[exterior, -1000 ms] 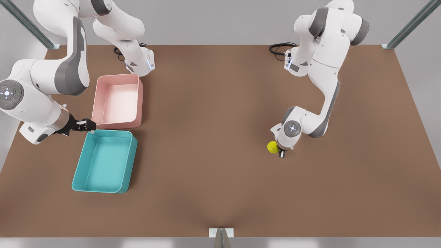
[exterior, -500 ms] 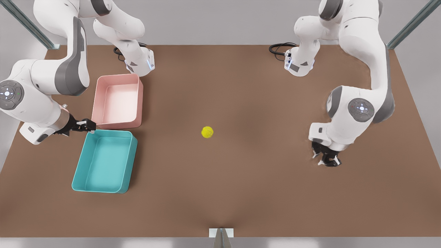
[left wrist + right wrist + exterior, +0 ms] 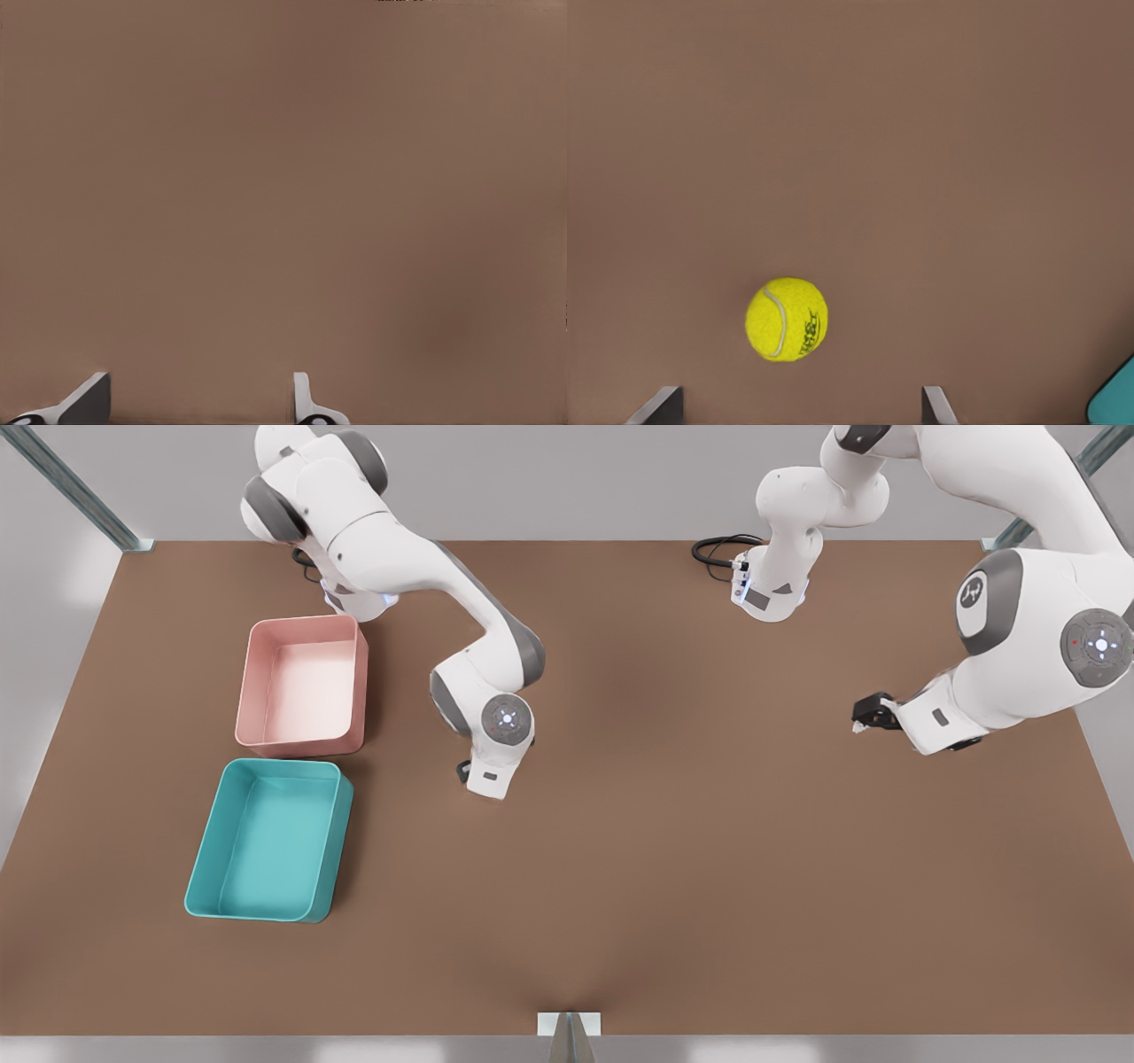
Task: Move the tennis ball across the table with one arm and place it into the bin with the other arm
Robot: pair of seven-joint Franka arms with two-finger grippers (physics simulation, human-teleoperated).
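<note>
Nearest the front view's camera, the teal rectangular plastic bin [image 3: 275, 765] with low walls and rounded corners lay on the matte brown surface [image 3: 620, 921], toward the front view's left, with nothing inside it; a corner of it also showed in the right wrist view. A little farther back and just to the front view's right of that bin, the right hand [image 3: 796, 413] hung low over the surface under its own wrist, fingers [image 3: 660, 404] apart and gripping nothing; the small yellow-green fuzzy tennis ball [image 3: 787, 319] rested on the bare surface just ahead of the gap between them, touching neither finger, near the teal bin but outside it; in the front view the arm covered it. The crossing looked done and the pick-up not yet begun.

The ball is probably light and springy, with felt that grips well; being round and free on a flat top, it would likely roll at a glancing touch; the hand would do best to come straight down and close across the widest part, both fingers meeting it together.

Farther back, the pink rectangular bin [image 3: 301, 622] sat just behind the teal one, almost touching; on the front view's right, well apart from everything, the left hand [image 3: 864, 717] waited above bare surface with its fingers apart, empty.
</note>
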